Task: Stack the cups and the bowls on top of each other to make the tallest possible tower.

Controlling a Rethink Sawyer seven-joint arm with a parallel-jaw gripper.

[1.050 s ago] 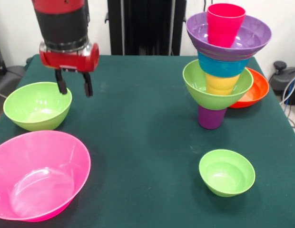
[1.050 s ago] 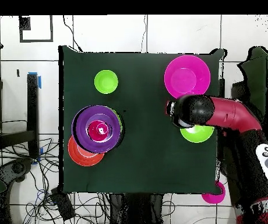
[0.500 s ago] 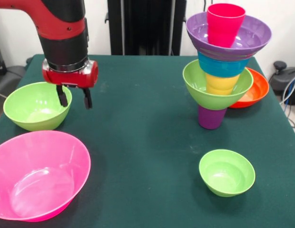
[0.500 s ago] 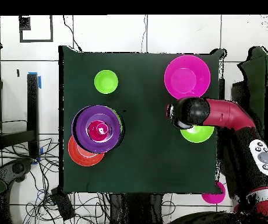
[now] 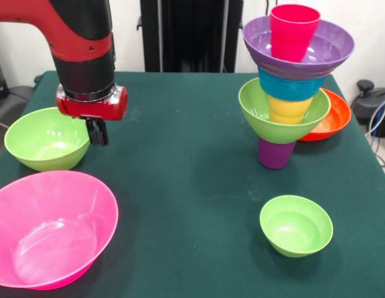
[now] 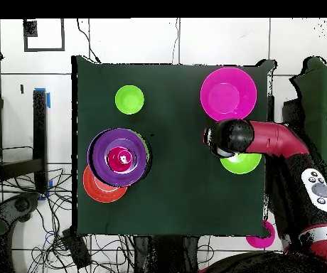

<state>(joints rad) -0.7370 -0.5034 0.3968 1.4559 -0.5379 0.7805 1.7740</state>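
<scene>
On dark green table (image 5: pixel 192 186): tower (image 5: pixel 290 87), white wall behind.

Tower (image 5: pixel 290 87) right – bowls (image 5: pixel 48 138) left, pincer (image 5: pixel 97 131) beside.

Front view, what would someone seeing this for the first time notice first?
Most likely the tower at the right of the table: a purple cup at the base, then bowls and cups piled upright, with a red cup on top. Next, the gripper on the red and black arm, at the rim of a lime green bowl on the left, and the large hot pink bowl in front.
</scene>
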